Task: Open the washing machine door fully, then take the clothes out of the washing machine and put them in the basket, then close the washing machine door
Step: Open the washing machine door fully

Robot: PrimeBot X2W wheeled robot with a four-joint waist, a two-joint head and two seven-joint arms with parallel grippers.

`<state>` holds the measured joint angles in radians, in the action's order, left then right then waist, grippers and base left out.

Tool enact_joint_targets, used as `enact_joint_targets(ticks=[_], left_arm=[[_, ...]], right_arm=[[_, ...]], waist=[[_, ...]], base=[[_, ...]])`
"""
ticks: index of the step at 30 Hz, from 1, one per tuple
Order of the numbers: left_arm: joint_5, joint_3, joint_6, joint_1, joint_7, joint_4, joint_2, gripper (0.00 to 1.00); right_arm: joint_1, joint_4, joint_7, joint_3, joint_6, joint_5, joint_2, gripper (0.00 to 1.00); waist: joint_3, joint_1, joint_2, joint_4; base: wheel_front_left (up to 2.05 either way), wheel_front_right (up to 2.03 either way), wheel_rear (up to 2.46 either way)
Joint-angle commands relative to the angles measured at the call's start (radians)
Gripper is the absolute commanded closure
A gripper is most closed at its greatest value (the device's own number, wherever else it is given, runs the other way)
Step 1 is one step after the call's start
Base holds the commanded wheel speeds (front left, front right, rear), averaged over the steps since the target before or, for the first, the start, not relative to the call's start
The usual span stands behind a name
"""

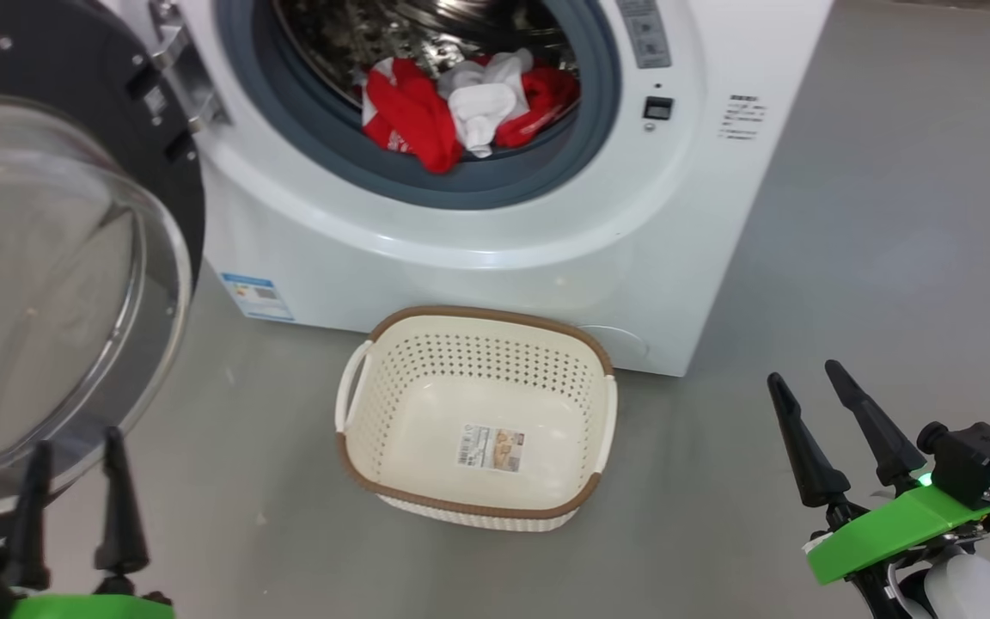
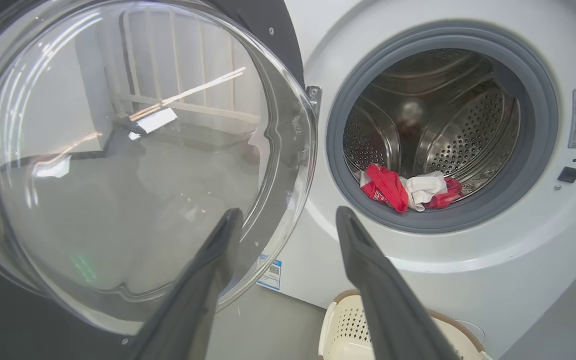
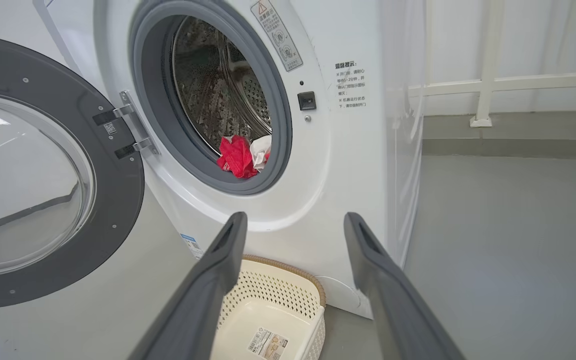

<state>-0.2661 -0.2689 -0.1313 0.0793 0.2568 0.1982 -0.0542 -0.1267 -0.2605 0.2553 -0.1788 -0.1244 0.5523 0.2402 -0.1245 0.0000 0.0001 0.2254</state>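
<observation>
The washing machine door [image 1: 48,284] stands swung out to the left, its clear glass bowl facing me. The white washing machine [image 1: 478,275] shows its steel drum, where the red and white clothes [image 1: 413,116] lie at the front lip behind the grey gasket. The cream basket [image 1: 478,352] sits on the floor in front of the machine, with nothing but a paper label inside. My left gripper [image 1: 76,443] is open just in front of the door glass [image 2: 118,150], holding nothing. My right gripper [image 1: 803,372] is open low at the right, apart from the basket [image 3: 278,295].
Grey floor [image 1: 890,258] stretches to the right of the machine. A white railing [image 3: 488,85] runs along the wall behind. A blue sticker [image 1: 256,297] sits low on the machine front, next to the open door.
</observation>
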Motion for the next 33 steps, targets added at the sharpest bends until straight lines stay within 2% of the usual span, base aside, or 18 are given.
enact_joint_targets(ticks=[1, 24, 33], left_arm=[[-0.007, -0.01, 0.001, -0.002, 0.005, -0.034, -0.031, 0.0], [-0.045, 0.145, 0.001, -0.044, 0.005, -0.067, -0.055, 0.0], [-0.043, 0.163, 0.001, -0.045, 0.005, -0.061, -0.056, 0.0]], right_arm=[[0.003, 0.028, 0.006, -0.013, -0.006, -0.006, 0.005, 0.0], [0.03, 0.037, 0.006, 0.039, -0.006, -0.009, -0.028, 0.0], [0.039, 0.042, 0.006, 0.059, -0.006, -0.009, -0.029, 0.0]], waist=[[0.004, 0.0, -0.0001, -0.03], [0.017, 0.0, -0.0001, -0.255], [0.02, 0.0, -0.0001, -0.306]], base=[[0.0, 0.0, 0.0], [0.0, 0.0, 0.0], [0.0, 0.0, 0.0]])
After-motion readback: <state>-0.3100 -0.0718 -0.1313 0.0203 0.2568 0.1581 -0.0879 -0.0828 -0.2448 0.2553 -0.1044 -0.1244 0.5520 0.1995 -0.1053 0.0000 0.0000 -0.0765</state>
